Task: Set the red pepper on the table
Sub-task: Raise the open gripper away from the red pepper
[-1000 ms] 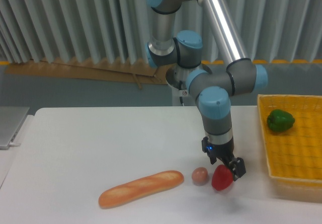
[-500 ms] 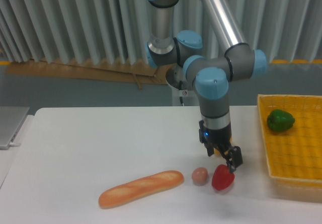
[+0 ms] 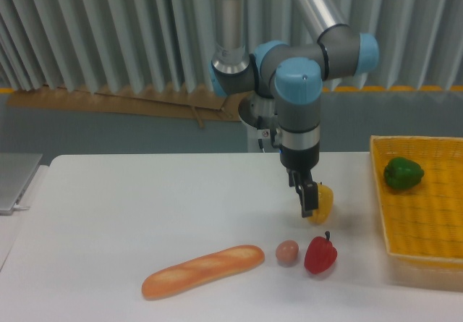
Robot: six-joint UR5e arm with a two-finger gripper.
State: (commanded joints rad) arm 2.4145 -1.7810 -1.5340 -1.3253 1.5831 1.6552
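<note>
Camera view: red pepper [image 3: 320, 255] sits upright on the table [image 3: 130, 213] just right of the egg [image 3: 287, 252], gripper [image 3: 309, 200] above it and apart, holding nothing; jaws seen edge-on, cannot tell their spread. Placement looks done, so best lift straight up, avoiding the yellow pepper [image 3: 323, 201] behind the fingers. Count: one red, one yellow pepper on the table, one green pepper [image 3: 402, 173] in one basket [image 3: 423, 263] right of the egg, one egg, one baguette [image 3: 202, 270] to its left.

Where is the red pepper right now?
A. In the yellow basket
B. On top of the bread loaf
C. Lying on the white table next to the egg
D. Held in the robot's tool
C. The red pepper rests on the table just right of the egg, while the tool hangs above it, holding nothing.
</note>
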